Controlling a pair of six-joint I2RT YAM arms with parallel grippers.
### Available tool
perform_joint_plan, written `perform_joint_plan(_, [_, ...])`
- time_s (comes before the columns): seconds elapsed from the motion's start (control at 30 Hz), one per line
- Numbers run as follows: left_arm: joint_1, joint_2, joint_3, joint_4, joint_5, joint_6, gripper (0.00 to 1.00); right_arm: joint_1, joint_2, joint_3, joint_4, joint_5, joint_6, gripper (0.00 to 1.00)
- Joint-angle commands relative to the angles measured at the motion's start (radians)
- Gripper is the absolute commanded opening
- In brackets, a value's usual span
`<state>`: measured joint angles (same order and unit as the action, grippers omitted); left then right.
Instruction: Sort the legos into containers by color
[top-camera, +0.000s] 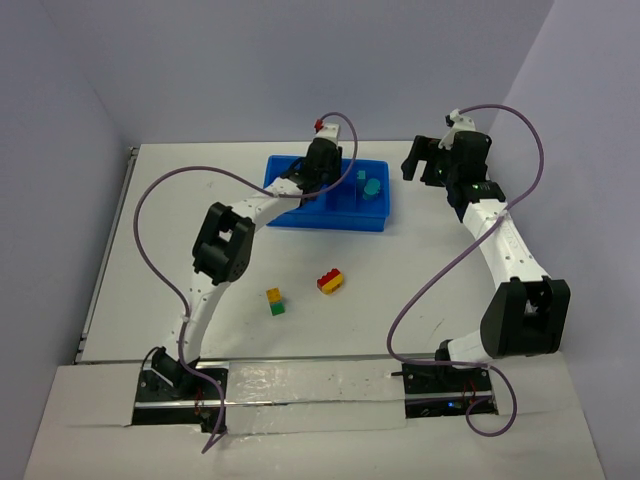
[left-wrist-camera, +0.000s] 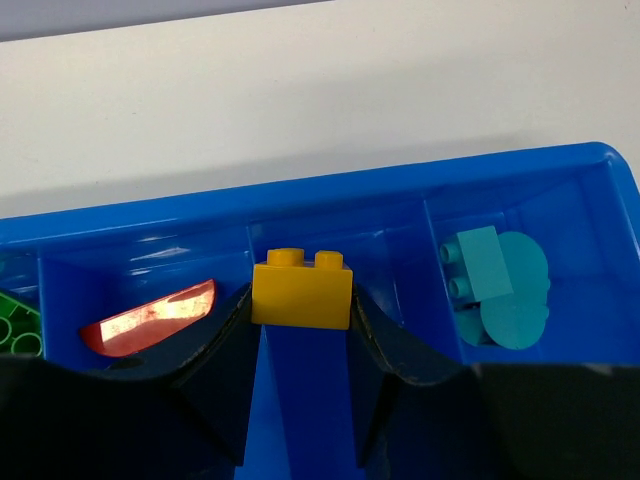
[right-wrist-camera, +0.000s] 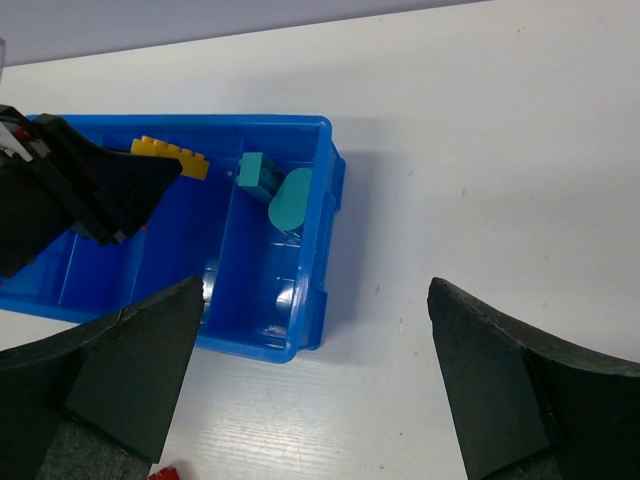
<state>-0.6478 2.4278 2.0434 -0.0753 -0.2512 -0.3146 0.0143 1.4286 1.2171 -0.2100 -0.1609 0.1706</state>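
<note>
While the right claw (right-wrist-camera: 315, 310) gapes wide, the left claw (left-wrist-camera: 300, 312) pinches a yellow lego (left-wrist-camera: 300, 292).

The left wrist view's left edge cuts off a green lego (left-wrist-camera: 20, 322), and a dark finger (left-wrist-camera: 215, 350) half hides a red one (left-wrist-camera: 150, 318). From above, the left arm (top-camera: 290, 185) covers the middle compartments of the tray (top-camera: 340, 222). A red scrap (right-wrist-camera: 165, 472) at the right wrist view's bottom edge is unidentifiable.
</note>
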Motion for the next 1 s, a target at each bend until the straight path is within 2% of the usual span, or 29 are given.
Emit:
perform_joint_plan(0.0, [-0.017, 0.018, 0.080, 0.020, -0.027, -0.015, 0.24, -0.007, 0.009, 0.022, 0.021, -0.023, 0.017, 1.00])
perform_joint_plan(0.1, [-0.026, 0.036, 0.099, 0.021, -0.033, -0.012, 0.31, -0.007, 0.023, 0.027, 0.018, -0.033, 0.023, 1.00])
perform_joint_plan(0.2, [-0.030, 0.038, 0.109, 0.028, -0.042, -0.005, 0.44, -0.007, 0.026, 0.024, 0.016, -0.042, 0.019, 1.00])
perform_joint_plan(0.47, [-0.031, 0.029, 0.137, 0.029, -0.073, 0.037, 0.63, -0.007, -0.005, -0.003, 0.026, -0.052, 0.005, 1.00])
perform_joint_plan(0.53, [-0.030, 0.019, 0.152, 0.026, -0.088, 0.052, 0.71, -0.007, -0.020, -0.004, 0.020, -0.054, -0.002, 1.00])
perform_joint_plan(0.67, [-0.026, -0.029, 0.174, -0.008, -0.085, 0.084, 0.73, -0.007, -0.049, -0.009, 0.007, -0.060, -0.019, 1.00])
perform_joint_plan(0.77, [-0.005, -0.154, 0.136, -0.045, -0.003, 0.127, 0.75, -0.007, -0.077, -0.023, 0.004, -0.073, -0.040, 1.00])
perform_joint_plan(0.9, [0.051, -0.390, -0.096, -0.119, 0.393, 0.331, 0.79, -0.007, -0.114, -0.042, -0.024, -0.101, -0.077, 1.00])
perform_joint_plan(0.97, [0.124, -0.582, -0.246, -0.180, 0.625, 0.429, 0.88, -0.007, -0.132, -0.057, -0.038, -0.115, -0.098, 1.00])
